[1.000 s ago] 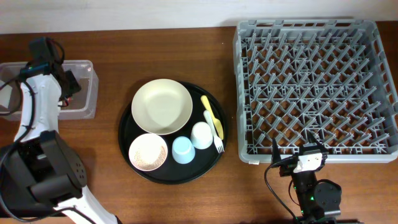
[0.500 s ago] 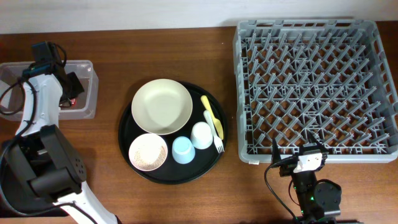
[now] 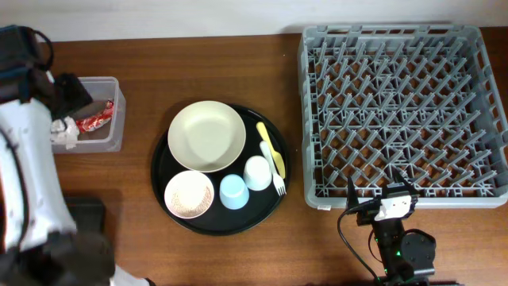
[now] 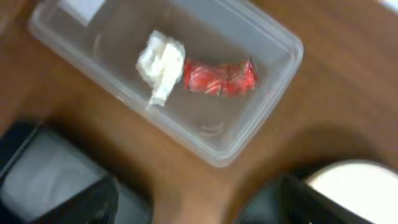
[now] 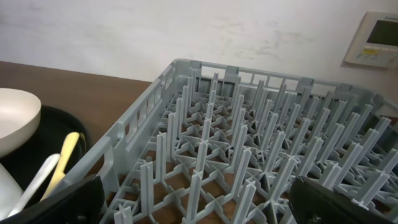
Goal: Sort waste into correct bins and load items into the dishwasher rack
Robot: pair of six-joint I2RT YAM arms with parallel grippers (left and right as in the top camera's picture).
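1. Overhead view. Clear tub [image 3: 111, 141] at the left edge of the table, with a crumpled tissue [image 3: 63, 131] and a red wrapper [image 3: 94, 117] inside, side by side. Left gripper [image 3: 76, 95] above the tub, partly masked by its own white arm; jaw spread not readable from here. Round black tray [image 3: 262, 208] mid-table, carrying a cream bowl [image 3: 206, 135], a pink bowl [image 3: 189, 193] with pale grainy contents, a blue cup [image 3: 233, 191], a white cup [image 3: 257, 171] and a fork [image 3: 270, 147] along the tray's right side. Grey rack [image 3: 401, 111] at the right, pegs upright. Right gripper [image 3: 381, 197] just beside the rack's near edge.

2. Left wrist view, blurred. Tub [image 4: 217, 124] seen from above, tissue [image 4: 160, 62] and wrapper [image 4: 221, 78] lying loose on its floor, touching or nearly so. Left gripper [image 4: 193, 205] with jaws wide apart, nothing between them. Cream bowl [image 4: 354, 180] at the lower right.

3. Right wrist view. Rack [image 5: 249, 137] filling most of the frame. Right gripper [image 5: 199, 208] with jaws spread wide, holding nothing. Tray [image 5: 68, 124], cream bowl [image 5: 15, 118] and fork [image 5: 67, 152] at the left.
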